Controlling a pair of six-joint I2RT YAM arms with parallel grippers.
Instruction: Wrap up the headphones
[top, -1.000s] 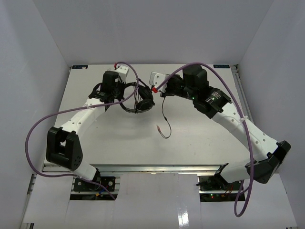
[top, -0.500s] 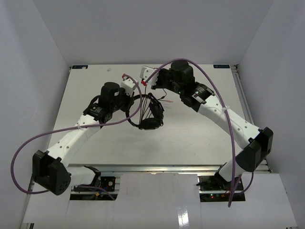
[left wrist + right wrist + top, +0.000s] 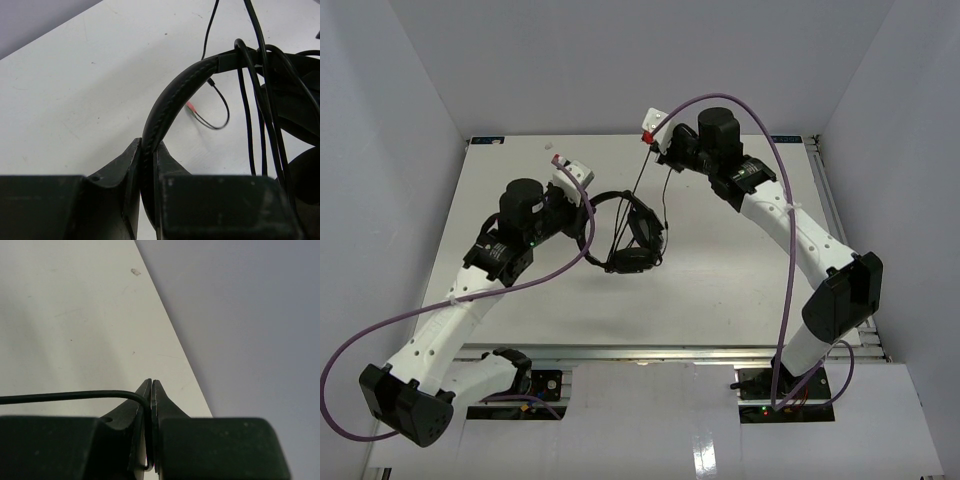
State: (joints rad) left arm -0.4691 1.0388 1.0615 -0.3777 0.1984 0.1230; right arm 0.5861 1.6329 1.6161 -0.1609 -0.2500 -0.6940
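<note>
The black headphones (image 3: 638,245) are at mid-table with the earcups close together. My left gripper (image 3: 582,204) is shut on the padded headband (image 3: 167,102), which runs up from between its fingers (image 3: 131,165). The thin black cable (image 3: 633,195) is looped several times over the headband end (image 3: 250,105) and runs taut up to my right gripper (image 3: 650,148), raised near the table's back edge. In the right wrist view that gripper (image 3: 151,386) is shut on the cable (image 3: 75,396). The pink plug (image 3: 192,107) hangs in the air behind the headband.
White table (image 3: 740,270) inside white walls; its far edge (image 3: 170,330) shows close to the right gripper. Thick purple arm cables arc over both arms, one near the left gripper (image 3: 588,225), one above the right arm (image 3: 760,130).
My right gripper moved back and down toward the far edge, drawing the cable taut. My left arm rose with the headband. The cable's loose end has gone from above the open table to beside the headphones.
</note>
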